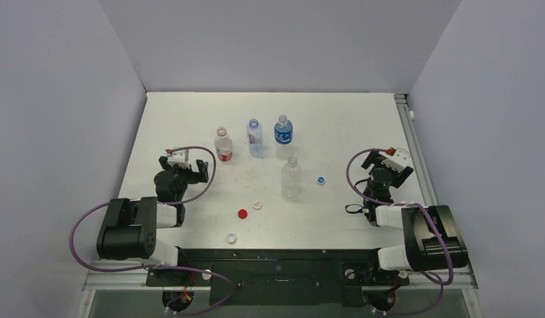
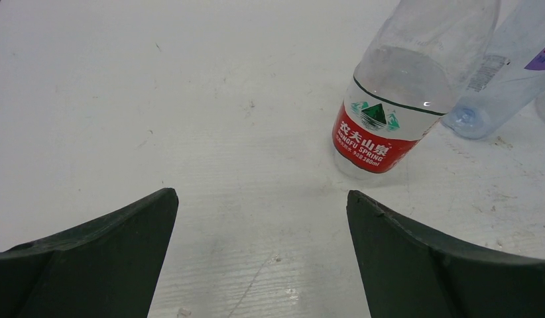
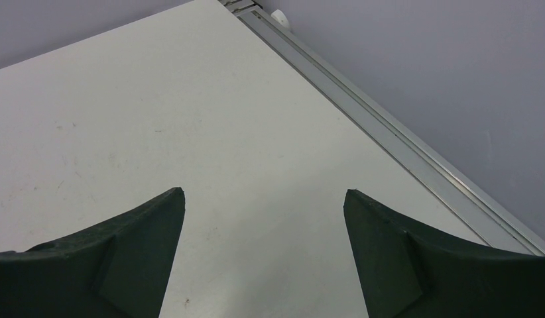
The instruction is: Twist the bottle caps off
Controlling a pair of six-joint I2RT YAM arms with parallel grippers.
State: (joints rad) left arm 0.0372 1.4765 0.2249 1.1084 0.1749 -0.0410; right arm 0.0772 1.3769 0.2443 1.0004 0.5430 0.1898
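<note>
you have four clear plastic bottles: one red-label bottle [image 1: 223, 146], one pale-label bottle [image 1: 254, 138], one blue-label bottle [image 1: 283, 131], one unlabelled bottle [image 1: 291, 179]. you also have four loose caps: one red cap [image 1: 242, 213], one blue cap [image 1: 321, 179], one white cap [image 1: 257, 205], one clear cap [image 1: 231, 238].

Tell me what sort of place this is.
Probably a robot test cell in a lab: a white table boxed in by plain grey walls, a left arm and a right arm bolted at its near edge, and bottles and loose caps as props.
</note>
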